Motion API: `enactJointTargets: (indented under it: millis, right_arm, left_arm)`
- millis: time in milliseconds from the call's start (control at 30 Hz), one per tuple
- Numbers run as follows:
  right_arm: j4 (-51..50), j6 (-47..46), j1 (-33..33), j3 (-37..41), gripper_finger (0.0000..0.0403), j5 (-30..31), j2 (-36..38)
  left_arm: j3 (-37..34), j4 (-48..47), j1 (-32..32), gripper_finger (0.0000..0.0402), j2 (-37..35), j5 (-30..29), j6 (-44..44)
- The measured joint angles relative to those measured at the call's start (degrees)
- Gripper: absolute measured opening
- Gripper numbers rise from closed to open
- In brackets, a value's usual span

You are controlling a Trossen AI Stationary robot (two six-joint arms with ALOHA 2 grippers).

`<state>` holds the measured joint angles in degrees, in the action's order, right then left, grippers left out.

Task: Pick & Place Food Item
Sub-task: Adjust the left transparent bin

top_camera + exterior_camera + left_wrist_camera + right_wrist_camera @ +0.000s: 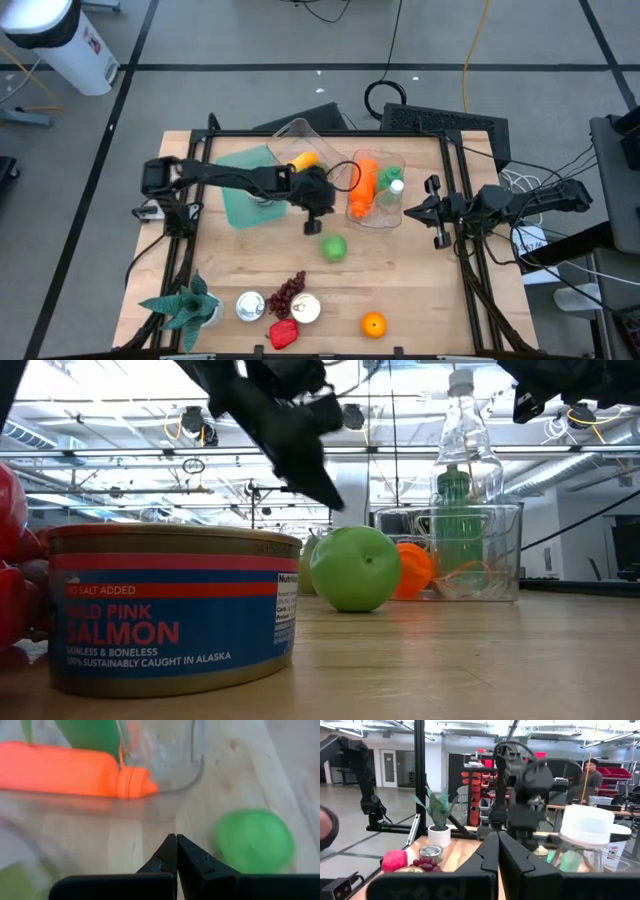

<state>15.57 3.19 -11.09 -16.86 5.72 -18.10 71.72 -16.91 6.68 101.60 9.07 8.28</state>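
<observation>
Green apple (pixel 334 248): the round food item, resting on the bare wooden worktop (pixel 420 290) near its middle; being near-spherical it shows no clear long axis, and its stem direction cannot be told.
Left end effector (pixel 314 226): fingers pressed together, holding nothing, raised above the worktop just beside the apple near the middle; in the left wrist view the closed tips (pixel 176 851) point at the boards with the apple (pixel 255 841) off to one side.
Right end effector (pixel 437 210): fingers closed and empty, waiting at the right side of the worktop, near the clear bin.
Clear plastic bin (pixel 400 215): behind the apple; it holds an orange bottle (pixel 363 186) lying with its long axis running front to back, a green bottle, and a clear bottle with a white cap.
Teal tray (pixel 240 205): at the left rear, partly under the left arm.
Front row: a potted plant (pixel 188 305), a salmon can (pixel 172 608), red grapes (pixel 288 293), a red pepper (pixel 283 334) and an orange (pixel 374 324).
</observation>
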Motion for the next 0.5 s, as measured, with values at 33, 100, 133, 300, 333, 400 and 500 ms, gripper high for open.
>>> enactJointTargets:
  millis: [33, 100, 133, 300, 333, 400, 500]
  right_arm:
    - [0.12, 0.35, -0.06, 0.0, 0.0, -0.03, -0.19]
    - [0.02, 1.05, -0.23, 0.02, 0.0, -0.4, -0.51]
    - [0.32, 1.26, -0.28, 0.02, 0.0, -0.73, -0.78]
    - [1.92, 2.97, -0.28, 0.02, 0.0, -1.66, -1.65]
    - [2.62, 3.49, -0.28, 0.04, 0.0, -1.57, -1.88]
    - [4.87, 4.5, -0.28, -0.15, 0.0, -1.52, -2.36]
    - [5.09, 5.95, -0.28, -3.14, 0.0, -1.22, -2.58]
  left_arm:
    - [0.0, -2.19, -0.04, 0.0004, -1.68, -0.04, 0.38]
    - [-0.52, -6.44, -0.63, 0.0004, -5.59, -0.46, 1.39]
    - [-1.12, -7.82, -1.17, 0.0002, -8.13, -1.15, 1.79]
    - [-8.33, -7.44, -3.65, 0.0002, -22.64, -5.03, 2.09]
    - [-10.63, -5.71, -3.92, 0.0002, -25.57, -5.33, 1.78]
    - [-16.54, -1.47, -4.38, 0.0003, -31.77, -5.72, 1.09]
    - [-25.55, 7.51, -4.68, 0.0001, -39.44, -5.52, -0.47]
